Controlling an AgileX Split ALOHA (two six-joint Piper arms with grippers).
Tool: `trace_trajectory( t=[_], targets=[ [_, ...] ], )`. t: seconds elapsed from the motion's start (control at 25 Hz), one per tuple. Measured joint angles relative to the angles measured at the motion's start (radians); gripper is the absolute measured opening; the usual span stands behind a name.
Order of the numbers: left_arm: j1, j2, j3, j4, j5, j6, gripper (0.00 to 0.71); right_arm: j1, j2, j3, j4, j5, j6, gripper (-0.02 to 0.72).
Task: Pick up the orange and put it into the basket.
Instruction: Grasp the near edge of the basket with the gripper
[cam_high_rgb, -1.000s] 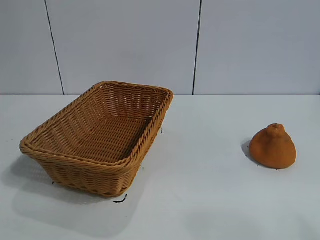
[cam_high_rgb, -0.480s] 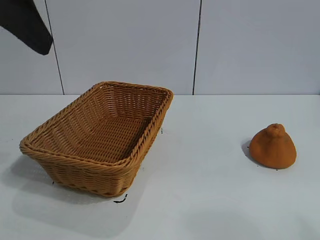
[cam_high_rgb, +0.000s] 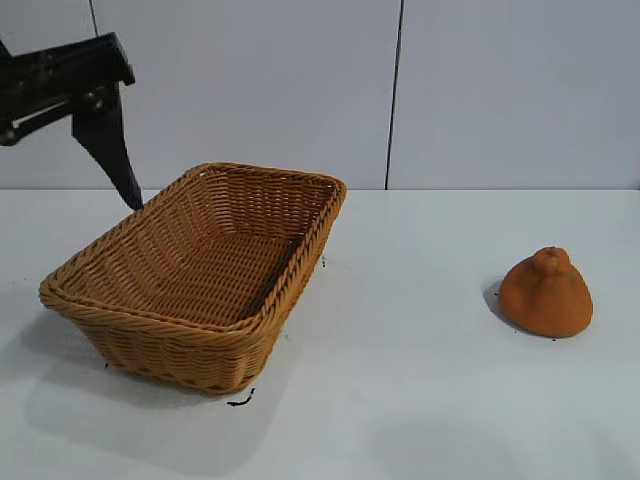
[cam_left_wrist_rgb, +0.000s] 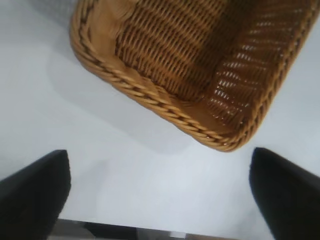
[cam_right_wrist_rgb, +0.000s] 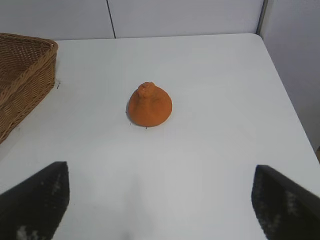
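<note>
The orange (cam_high_rgb: 545, 293) rests on the white table at the right, well apart from the wicker basket (cam_high_rgb: 170, 350) at the left. My left gripper (cam_high_rgb: 128, 195) hangs open above the table just short of the basket's near end. The left wrist view shows its fingers (cam_left_wrist_rgb: 35, 195) spread wide with only bare table between them, and the basket rim (cam_left_wrist_rgb: 150, 97) beyond. My right gripper (cam_right_wrist_rgb: 160, 202) does not show in the exterior view. It is open and empty in its wrist view, with the orange (cam_right_wrist_rgb: 149, 104) ahead of it and a basket corner (cam_right_wrist_rgb: 20, 75) to one side.
The white table (cam_high_rgb: 400, 380) stretches between basket and orange. A grey panelled wall (cam_high_rgb: 300, 90) runs along the back. The table's edge and corner (cam_right_wrist_rgb: 260, 40) lie beyond the orange in the right wrist view.
The left arm has come into the exterior view from the upper left and moved down towards the basket's near end. Orange and basket have not moved.
</note>
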Motion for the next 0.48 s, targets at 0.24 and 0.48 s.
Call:
trace_trajectory(
  t=[0.24,0.48],
  targets=[
    [0.051,0.107,-0.056,-0.065,0.005,-0.083,0.696,0.000,0.000,0.000,0.000,0.000,0.000,0.685],
    [0.077,0.159,-0.057,-0.118,0.005,-0.116,0.696,0.000,0.000,0.000,0.000,0.000,0.000,0.685]
  ],
)
